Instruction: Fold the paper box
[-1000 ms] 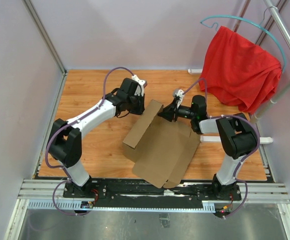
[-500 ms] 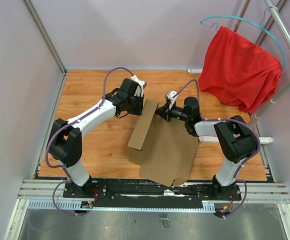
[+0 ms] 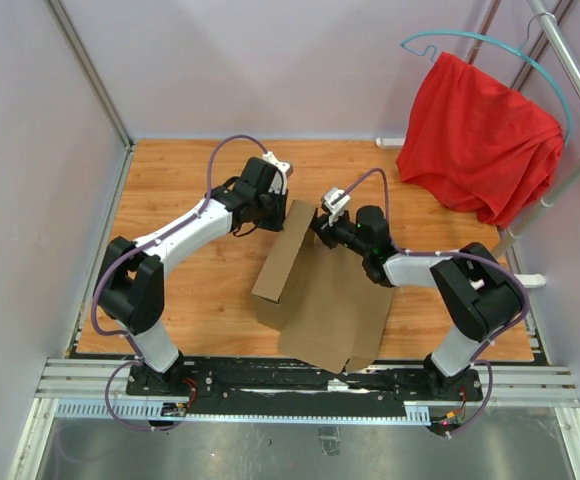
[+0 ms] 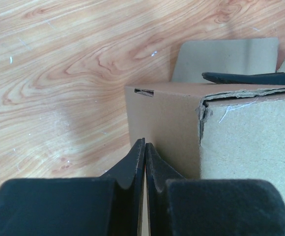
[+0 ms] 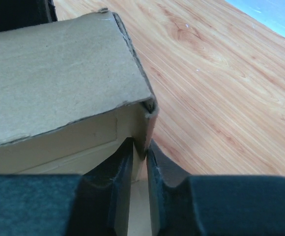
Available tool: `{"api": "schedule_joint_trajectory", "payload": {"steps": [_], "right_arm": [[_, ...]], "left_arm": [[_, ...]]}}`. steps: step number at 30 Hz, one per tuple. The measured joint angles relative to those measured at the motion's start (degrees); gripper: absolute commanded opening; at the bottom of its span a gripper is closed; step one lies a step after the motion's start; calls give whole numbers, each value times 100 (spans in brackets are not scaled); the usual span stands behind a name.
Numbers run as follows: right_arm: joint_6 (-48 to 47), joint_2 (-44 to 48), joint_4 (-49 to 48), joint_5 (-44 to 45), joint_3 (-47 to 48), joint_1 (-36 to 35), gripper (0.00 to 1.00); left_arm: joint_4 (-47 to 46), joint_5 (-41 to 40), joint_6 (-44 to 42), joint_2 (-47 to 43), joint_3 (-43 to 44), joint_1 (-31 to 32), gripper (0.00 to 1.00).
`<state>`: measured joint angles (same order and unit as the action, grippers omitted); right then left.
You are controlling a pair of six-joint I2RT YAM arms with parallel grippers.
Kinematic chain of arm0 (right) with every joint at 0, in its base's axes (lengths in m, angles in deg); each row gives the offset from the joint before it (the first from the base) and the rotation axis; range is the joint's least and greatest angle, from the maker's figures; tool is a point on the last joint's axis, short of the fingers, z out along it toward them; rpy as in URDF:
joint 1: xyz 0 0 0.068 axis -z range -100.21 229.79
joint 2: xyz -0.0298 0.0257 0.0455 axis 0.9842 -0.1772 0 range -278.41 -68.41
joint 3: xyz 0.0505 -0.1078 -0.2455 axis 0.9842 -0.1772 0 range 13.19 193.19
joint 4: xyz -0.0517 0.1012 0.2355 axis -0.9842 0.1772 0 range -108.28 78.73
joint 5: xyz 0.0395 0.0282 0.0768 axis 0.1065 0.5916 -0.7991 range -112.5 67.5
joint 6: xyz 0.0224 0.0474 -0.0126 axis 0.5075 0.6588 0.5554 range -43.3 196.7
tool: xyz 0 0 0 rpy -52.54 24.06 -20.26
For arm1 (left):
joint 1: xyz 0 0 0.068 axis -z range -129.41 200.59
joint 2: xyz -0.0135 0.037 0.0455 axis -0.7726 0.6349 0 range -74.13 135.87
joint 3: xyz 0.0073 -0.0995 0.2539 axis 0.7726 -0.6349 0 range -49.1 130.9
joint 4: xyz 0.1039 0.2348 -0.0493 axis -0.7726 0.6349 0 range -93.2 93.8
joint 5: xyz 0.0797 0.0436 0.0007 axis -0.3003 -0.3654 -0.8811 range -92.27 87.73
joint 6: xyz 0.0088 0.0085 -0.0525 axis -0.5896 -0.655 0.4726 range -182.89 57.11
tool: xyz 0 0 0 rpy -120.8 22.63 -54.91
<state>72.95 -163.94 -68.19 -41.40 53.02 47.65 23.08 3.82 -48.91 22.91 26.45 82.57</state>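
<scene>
The paper box (image 3: 332, 300) is brown cardboard, part flat on the wooden table with one long panel (image 3: 278, 258) raised on its left. My left gripper (image 3: 272, 214) is shut with nothing between its fingers; in the left wrist view its tips (image 4: 145, 143) rest against the outside of the box's end wall (image 4: 162, 123). My right gripper (image 3: 320, 226) reaches the same far corner from the right. Seen from the right wrist, this gripper (image 5: 140, 147) is slightly open around the thin edge of a box flap (image 5: 145, 125), under the folded-over panel (image 5: 59, 73).
A red cloth (image 3: 480, 140) hangs from a teal hanger on a metal rack (image 3: 570, 70) at the back right. Pale walls enclose the table on the left and rear. Bare wood (image 3: 170, 170) lies left and behind the box.
My right gripper shifted slightly at the box's far corner and narrowed around a flap there. The raised panel now stands steeper and the box has shifted a little. The left arm held still.
</scene>
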Motion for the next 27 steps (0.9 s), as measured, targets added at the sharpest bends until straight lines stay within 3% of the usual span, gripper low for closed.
{"api": "schedule_joint_trajectory", "payload": {"steps": [4,8,11,16,27], "right_arm": [[-118,-116,-44,-105,0,-4,41],[-216,-337,-87,-398,-2,-9,44],[-251,-472,-114,-522,-2,-9,35],[-240,-603,-273,-542,0,-7,3],[-70,-448,-221,87,-83,-9,1]], "left_arm": [[-9,20,4,-2,0,11,7],[-11,22,4,-2,0,13,7],[-11,22,2,-2,0,13,7],[-4,9,2,0,0,13,7],[0,-212,0,-2,2,2,8]]}}
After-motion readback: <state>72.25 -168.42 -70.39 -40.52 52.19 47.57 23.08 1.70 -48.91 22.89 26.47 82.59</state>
